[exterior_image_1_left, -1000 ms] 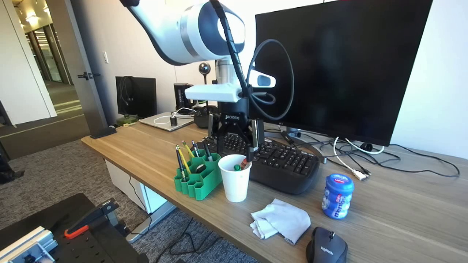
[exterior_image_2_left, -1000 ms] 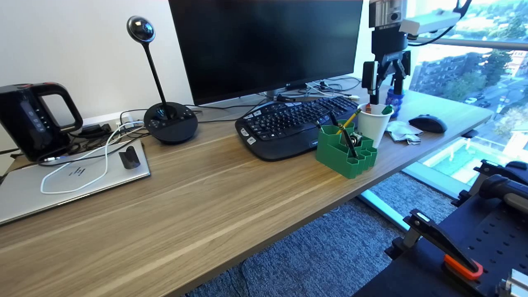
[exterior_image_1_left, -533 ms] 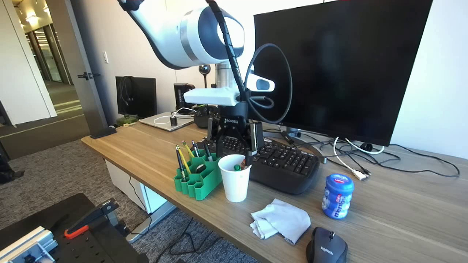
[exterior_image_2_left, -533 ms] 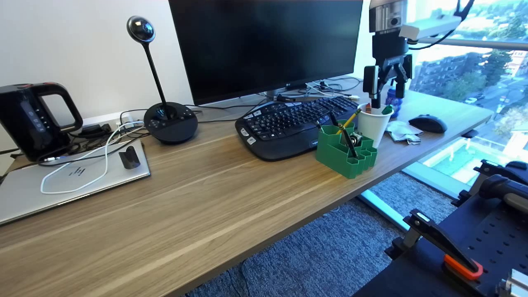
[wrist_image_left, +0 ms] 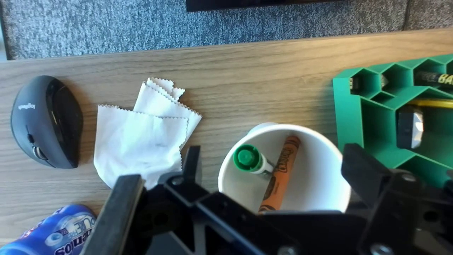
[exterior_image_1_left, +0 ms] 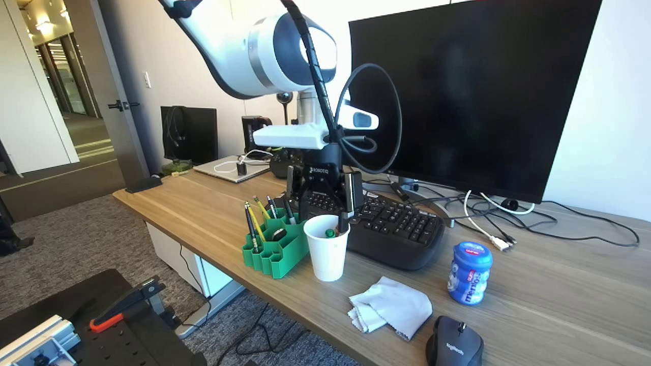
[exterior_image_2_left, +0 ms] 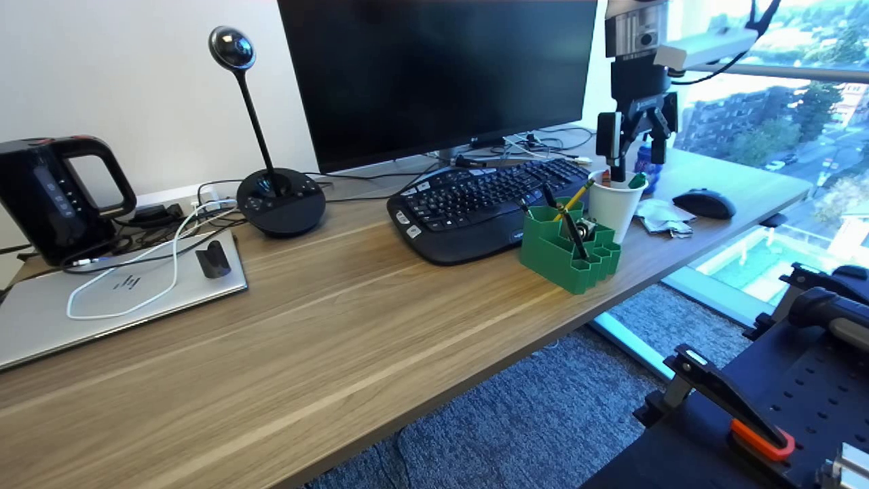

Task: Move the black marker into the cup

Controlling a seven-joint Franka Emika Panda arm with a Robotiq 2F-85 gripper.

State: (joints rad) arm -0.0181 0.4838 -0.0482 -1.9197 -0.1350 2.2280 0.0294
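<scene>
In an exterior view the wooden worktop [exterior_image_1_left: 208, 208] starts at the left of the frame, and a closed silver laptop [exterior_image_1_left: 226, 174] lies flat towards its far end, left of centre. Just below the middle of the frame, the green desk organizer [exterior_image_1_left: 292, 253] holds yellow pencils [exterior_image_1_left: 262, 208] and dark pens; what looks to be the black marker [exterior_image_1_left: 289, 211] leans in one of its rear cells, too small to be sure of. Directly to the right of the organizer stands the white paper cup [exterior_image_1_left: 326, 259], upright. The wrist view shows a green-capped marker [wrist_image_left: 246, 158] and an orange crayon [wrist_image_left: 281, 173] inside it, both slanting. The gripper [wrist_image_left: 274, 164] points down over the cup, released, its fingers [wrist_image_left: 362, 173] spread wide. In both exterior views a fingertip overlaps the cup's mouth; whether it dips inside or stays behind cannot be told. Farther right, a black curved keyboard [exterior_image_1_left: 391, 249] lies behind the cup, and a large monitor [exterior_image_1_left: 473, 101] fills the upper right. A pale folded cloth [exterior_image_1_left: 394, 305] lies at lower right of centre, a Logitech mouse [exterior_image_1_left: 455, 345] sits at the bottom edge, and above the mouse a blue Mentos gum container [exterior_image_1_left: 470, 274] stands upright.
</scene>
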